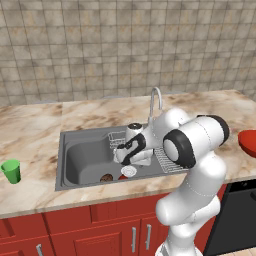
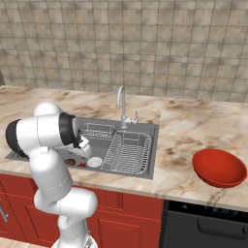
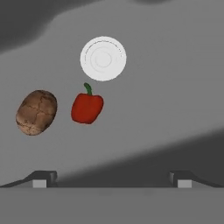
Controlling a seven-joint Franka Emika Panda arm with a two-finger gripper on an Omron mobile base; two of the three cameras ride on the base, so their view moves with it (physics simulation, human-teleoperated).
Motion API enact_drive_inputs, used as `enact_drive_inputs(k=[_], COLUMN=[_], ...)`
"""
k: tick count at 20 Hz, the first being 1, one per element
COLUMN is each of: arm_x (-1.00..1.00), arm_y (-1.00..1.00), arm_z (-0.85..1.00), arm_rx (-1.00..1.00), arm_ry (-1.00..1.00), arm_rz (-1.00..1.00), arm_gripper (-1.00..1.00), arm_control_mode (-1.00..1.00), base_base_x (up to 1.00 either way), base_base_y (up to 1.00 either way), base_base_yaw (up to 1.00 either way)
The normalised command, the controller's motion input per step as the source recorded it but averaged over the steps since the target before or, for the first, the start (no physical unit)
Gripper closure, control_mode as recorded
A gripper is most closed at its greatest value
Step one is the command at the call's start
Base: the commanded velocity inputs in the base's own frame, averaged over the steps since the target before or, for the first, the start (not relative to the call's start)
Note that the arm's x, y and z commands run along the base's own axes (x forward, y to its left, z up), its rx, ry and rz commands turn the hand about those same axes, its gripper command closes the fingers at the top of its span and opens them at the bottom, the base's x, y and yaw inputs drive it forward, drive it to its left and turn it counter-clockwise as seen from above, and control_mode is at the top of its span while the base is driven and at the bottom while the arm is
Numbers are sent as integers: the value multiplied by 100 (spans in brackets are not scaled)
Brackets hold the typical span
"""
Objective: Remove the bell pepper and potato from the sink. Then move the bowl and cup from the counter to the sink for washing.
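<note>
While the white arm bent low over the sink (image 1: 70, 150), its gripper (image 3: 111, 178) hung above the smooth grey steel floor of the basin with both dark finger tips set wide apart and nothing between them. Seen from the hand, a glossy red bell pepper (image 3: 87, 107) with a short curled green stem lay on the basin floor, just beside a round white drain (image 3: 103, 58). Near the pepper, apart from it, sat the potato (image 3: 36, 112), a brown oval lump with rough, cracked skin. From the left base view the potato (image 1: 106, 177) showed as a dark spot at the near side of the basin, left of the drain (image 1: 128, 171), with a sliver of the pepper (image 1: 122, 177) to the right of it.

A wire dish rack (image 2: 127, 151) of thin chrome bars filled the right part of the sink, and a curved chrome faucet (image 2: 122, 104) rose at its far edge. On the marbled beige counter (image 2: 193, 126), a wide, shallow red bowl (image 2: 219, 167) rested well to the right of the sink. A small green tapered cup (image 1: 11, 171) stood upright on the counter to the left of the sink, near the front edge.
</note>
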Motion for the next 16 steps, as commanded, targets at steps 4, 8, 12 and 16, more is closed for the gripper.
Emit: enact_drive_inputs(k=[4,8,12,16], arm_x=[0,0,0,3], arm_y=[20,20,12,0], arm_z=[0,0,0,0], arm_rx=[-6,-4,-4,-3], arm_ry=[0,0,0,4], arm_rz=[0,0,0,2], arm_gripper=[-100,-100,-100,-100], arm_control_mode=[-100,-100,-100,-100], base_base_x=[0,0,0,0], base_base_y=[0,0,0,0], base_base_yaw=[0,0,0,0])
